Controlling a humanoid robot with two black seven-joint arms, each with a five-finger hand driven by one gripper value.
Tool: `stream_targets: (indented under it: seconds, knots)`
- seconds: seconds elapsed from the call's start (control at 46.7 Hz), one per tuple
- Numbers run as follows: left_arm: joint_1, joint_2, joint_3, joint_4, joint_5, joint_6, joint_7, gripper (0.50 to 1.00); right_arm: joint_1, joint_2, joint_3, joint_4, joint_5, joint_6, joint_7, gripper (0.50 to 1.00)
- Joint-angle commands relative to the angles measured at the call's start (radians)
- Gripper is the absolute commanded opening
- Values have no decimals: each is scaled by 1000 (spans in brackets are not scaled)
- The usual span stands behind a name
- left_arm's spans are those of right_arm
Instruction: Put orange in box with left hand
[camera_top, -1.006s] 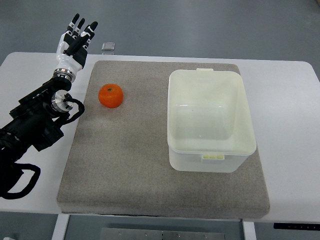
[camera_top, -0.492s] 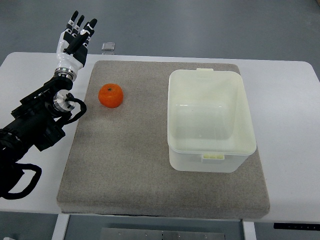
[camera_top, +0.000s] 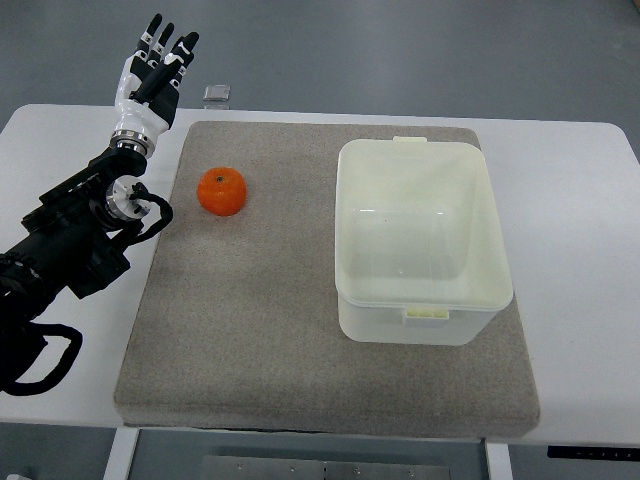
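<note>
We note the orange (camera_top: 221, 191) sitting on the grey mat (camera_top: 260, 330), stem side up, well to the left of the box (camera_top: 420, 238) and free of any contact. Nothing holds it; it rests where a left-side reach can get at it without crossing the box.

The box lies right of the orange on the same mat, lid off, its interior bare as far as we can see. With the mouth facing straight up, we judge a drop from above should be enough, with no tilting needed.

The left hand (camera_top: 150, 78) is up and left of the orange, out past the mat's far left corner, near the far edge of the white bench (camera_top: 590, 210). Its fingers (camera_top: 165, 48) are extended and loosely together, pointing away from the robot; it grips nothing. We read this as a raised, ready posture ahead of the approach: the palm has yet to come over the fruit. The forearm (camera_top: 70, 245) runs down and left from the orange, off the picture's left edge.

A small grey object (camera_top: 217, 93) sits just beyond the bench's far edge, above the orange; we cannot tell what it is.

The right hand is not in view.

Step in hand, as we judge it: the reach, with grasp and transfer all yet to do.
</note>
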Motion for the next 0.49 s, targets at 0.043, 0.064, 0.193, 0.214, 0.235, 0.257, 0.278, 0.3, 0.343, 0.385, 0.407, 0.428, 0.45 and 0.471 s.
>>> stream_targets:
  seconds: [0.043,0.064,0.193,0.214,0.235,0.257,0.278,0.3,0.343,0.385,0.407,0.428,0.45,0.471]
  knots:
    - [-5,0,0,3,-1,3,1,990,0,0,0,0,0,0,0,926]
    - [-5,1,0,5,-3,4,1,990,0,0,0,0,0,0,0,926]
    - [-5,5,-1,6,-6,4,1,990,0,0,0,0,0,0,0,926]
    - [-5,5,-1,6,-7,4,1,990,0,0,0,0,0,0,0,926]
    - [-5,5,-1,6,-8,4,1,990,0,0,0,0,0,0,0,926]
    - [-7,5,-1,6,-8,4,1,990,0,0,0,0,0,0,0,926]
    - [-7,6,-1,6,-9,6,1,990,1,0,0,0,0,0,0,926]
    - [-7,6,-1,6,-9,4,1,990,0,0,0,0,0,0,0,926]
    - [-7,6,-1,6,-9,6,1,990,0,0,0,0,0,0,0,926]
    - [-9,8,-1,6,-9,6,1,990,0,0,0,0,0,0,0,926]
    - [-9,9,-1,6,-9,6,1,990,0,0,0,0,0,0,0,926]
    - [-9,9,-1,6,-9,7,1,990,0,0,0,0,0,0,0,926]
    - [-12,9,-1,6,-9,9,1,990,0,0,0,0,0,0,0,926]
    - [-13,9,-1,6,-9,12,1,990,0,0,0,0,0,0,0,926]
